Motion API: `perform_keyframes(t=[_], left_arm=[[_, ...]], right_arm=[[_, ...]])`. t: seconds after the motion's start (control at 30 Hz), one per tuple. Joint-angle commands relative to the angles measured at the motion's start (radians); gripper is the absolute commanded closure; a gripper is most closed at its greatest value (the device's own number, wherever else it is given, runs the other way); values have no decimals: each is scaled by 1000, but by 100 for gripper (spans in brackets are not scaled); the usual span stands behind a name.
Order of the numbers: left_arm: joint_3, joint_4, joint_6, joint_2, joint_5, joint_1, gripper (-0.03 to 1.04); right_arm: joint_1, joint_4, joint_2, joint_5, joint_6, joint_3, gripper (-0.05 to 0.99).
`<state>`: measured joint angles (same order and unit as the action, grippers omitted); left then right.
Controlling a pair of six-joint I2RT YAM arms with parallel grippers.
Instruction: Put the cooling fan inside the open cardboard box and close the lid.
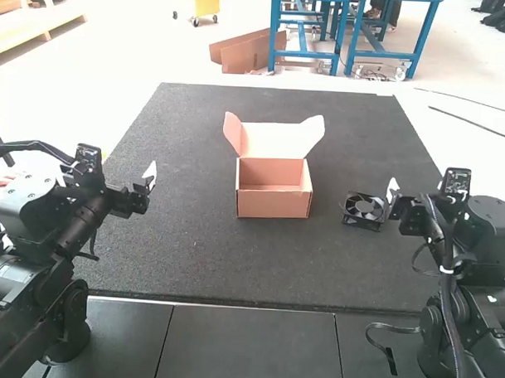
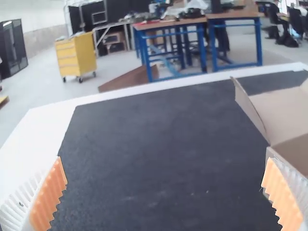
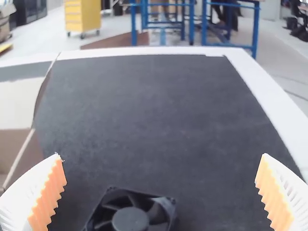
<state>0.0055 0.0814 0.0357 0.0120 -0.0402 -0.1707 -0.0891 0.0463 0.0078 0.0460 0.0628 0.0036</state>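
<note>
Right hand [image 1: 391, 202] is held just beside the cooling fan [image 1: 364, 211], with its white ribbed fingers [image 3: 45, 197] spread wide apart and nothing gripped between them. In the right wrist view the fan is seen low between the two orange pads, not yet touched by either. Left hand [image 1: 146, 185] is likewise held apart and empty, well away from the cardboard box [image 1: 273, 194] on the box's left side.

No part of the task is judged to be done so far. The fan is found on the black tabletop [image 1: 193, 237], near the right side of the box but clear of it, and it appears to be laid flat rather than propped on its edge. The box is set near the middle of the tabletop with its opening upward; its interior, as far as it can be seen from above, is empty. The lid [image 1: 275, 133] is stood up at the far side, with its two corner tabs raised.

Everything is therefore still to be carried out: the fan must be gripped, lifted over the near wall, lowered into the box and released, and the lid must then be folded forward and pressed shut.
</note>
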Motion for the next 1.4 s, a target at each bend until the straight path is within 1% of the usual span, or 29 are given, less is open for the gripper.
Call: perform_keyframes(t=[0.0, 0.1, 0.2, 0.23, 0.33, 0.47, 0.53, 0.63, 0.7, 0.73, 0.83, 0.9, 1.0, 1.1, 1.13, 1.2, 1.27, 1.3, 1.33, 1.37], left_arm=[[-6, 83, -37, -12, -50, -4, 5], [-4, 155, -34, -14, -76, -4, 5], [7, 182, -34, -12, -95, -4, 5], [21, 179, -34, -12, -96, -4, 5], [68, 149, -36, -10, -124, -4, 5], [110, 87, -36, -7, -142, -4, 5], [126, 90, -36, -3, -145, -3, 5], [159, 95, -36, 22, -152, -4, 5], [189, 106, -36, 66, -158, -6, 5], [214, 109, -36, 95, -158, -6, 5], [307, 77, -36, 210, -162, -9, 5], [369, 72, -36, 287, -165, -9, 4], [467, 46, -36, 390, -165, -10, 4], [544, 15, -36, 467, -164, -10, 4], [574, -6, -37, 487, -161, -10, 4], [642, -65, -49, 533, -158, -10, 4], [712, -137, -77, 592, -152, -12, 4], [751, -181, -100, 625, -144, -13, 4], [791, -230, -122, 661, -122, -15, 4], [830, -276, -132, 700, -109, -16, 4]], right_arm=[[11, 70, -8, 49, -43, -4, 2], [11, 168, -8, 80, -47, -4, 2], [12, 264, -8, 83, -46, -2, 2], [14, 271, -8, 84, -46, 1, 2], [20, 270, -9, 94, -46, 22, 2], [35, 253, -3, 87, -47, 68, 2], [40, 239, 3, 74, -47, 95, 2], [40, 190, 27, 68, -47, 150, 3], [42, 194, 61, 64, -47, 182, 3], [42, 194, 86, 61, -47, 202, 3], [43, 182, 196, 57, -49, 282, 3], [43, 148, 288, 58, -63, 355, 3], [43, 47, 426, 54, -109, 500, 3], [43, -68, 541, 32, -167, 641, 3], [43, -103, 578, 23, -172, 688, 2], [38, -189, 650, 17, -187, 777, 3], [42, -275, 730, -6, -190, 862, 3], [40, -330, 771, -6, -199, 906, 3], [35, -390, 810, -8, -199, 947, 3], [34, -441, 845, -12, -201, 987, 2]])
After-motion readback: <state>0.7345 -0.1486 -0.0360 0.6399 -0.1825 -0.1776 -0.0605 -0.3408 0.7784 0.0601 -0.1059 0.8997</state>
